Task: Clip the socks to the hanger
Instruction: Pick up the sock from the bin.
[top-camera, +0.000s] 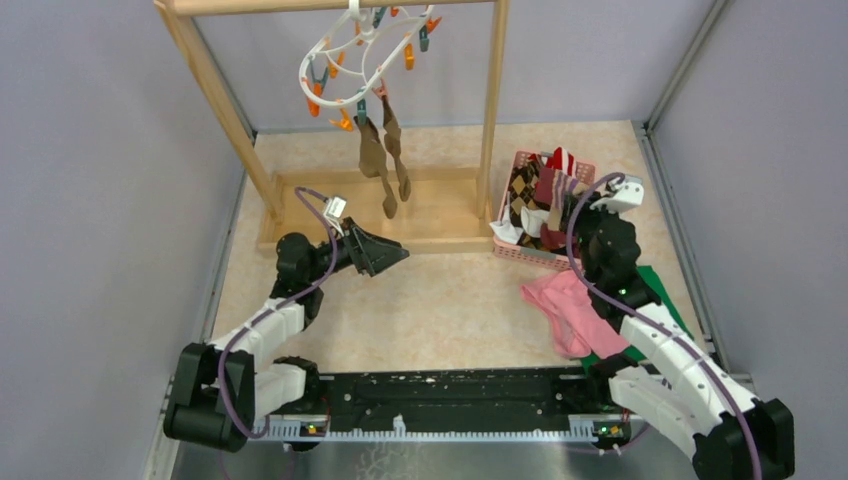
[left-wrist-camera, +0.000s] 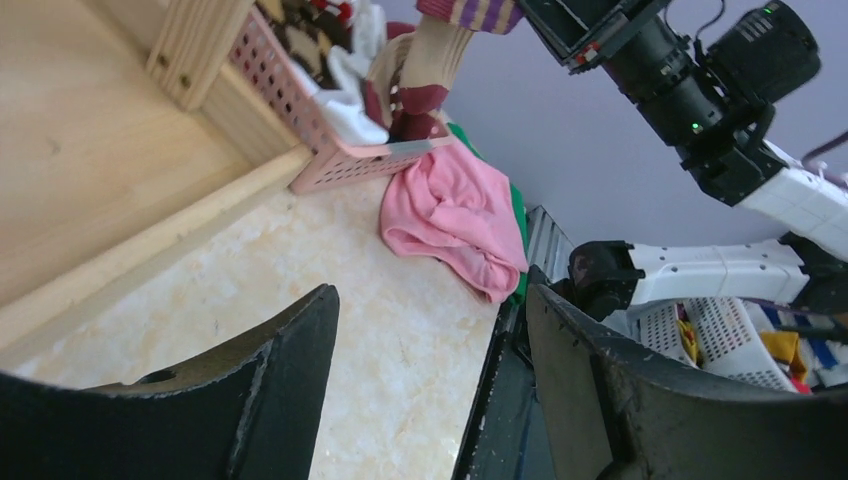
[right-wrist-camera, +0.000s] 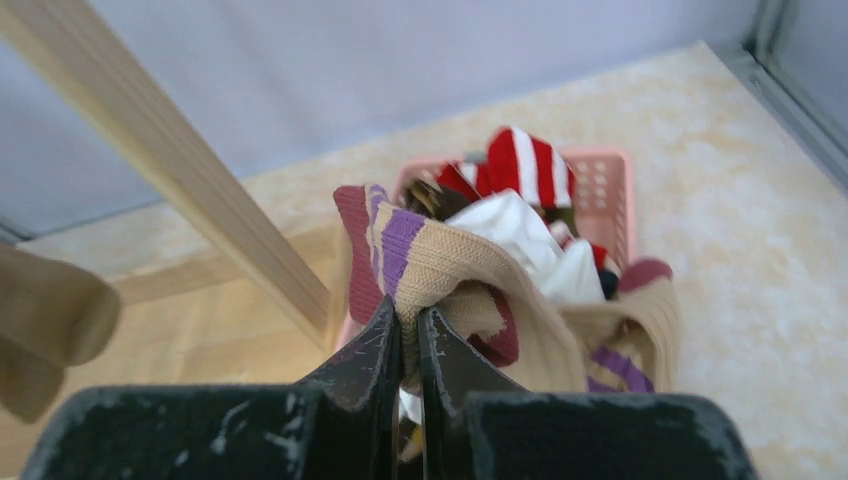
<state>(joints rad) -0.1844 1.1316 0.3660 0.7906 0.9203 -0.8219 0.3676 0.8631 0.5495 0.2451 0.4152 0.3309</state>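
The right gripper has its two black jaws pressed nearly together on the fabric of a tan knitted sock with a maroon and purple striped cuff. A fold of the sock just below the cuff sits between the jaw tips. The cuff stands above them and the rest of the sock hangs down on the right side of the jaws. The sock is held over the pink plastic lattice basket, which stands towards the far right corner of the beige table and holds white, red-striped and argyle socks.

The left gripper has its jaws wide apart with nothing between them. It hangs over the table, just in front of the near edge of the wooden rack base.

The white plastic ring hanger with orange and teal clips hangs from the rack's top bar, and two olive-brown socks dangle from its clips.

A crumpled pink cloth lies on the table near its right edge, just in front of the basket, partly over a green cloth.
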